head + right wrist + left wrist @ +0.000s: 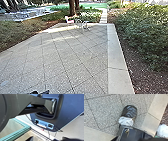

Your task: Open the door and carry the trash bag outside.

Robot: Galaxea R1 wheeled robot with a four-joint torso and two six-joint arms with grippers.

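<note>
Glossy black plastic trash bag (132, 111) over grey paving (107, 110): probably light, slippery; grip bunched plastic. Left pincer (39, 92), right pincer: spread or closed, cannot tell.

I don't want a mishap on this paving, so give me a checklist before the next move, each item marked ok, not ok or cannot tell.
1. Robot faces the open yard: ok, paving stretches ahead.
2. Bushes on the right stay off the paving: ok, they grow beyond the pale border.
3. Pinkish chair away from the robot: ok, it stands at the paving's far end.
4. Dark shiny bundle, probably the trash bag, firmly gripped: cannot tell.
5. Greenish frame belongs to the door, and the door is open: cannot tell.
</note>
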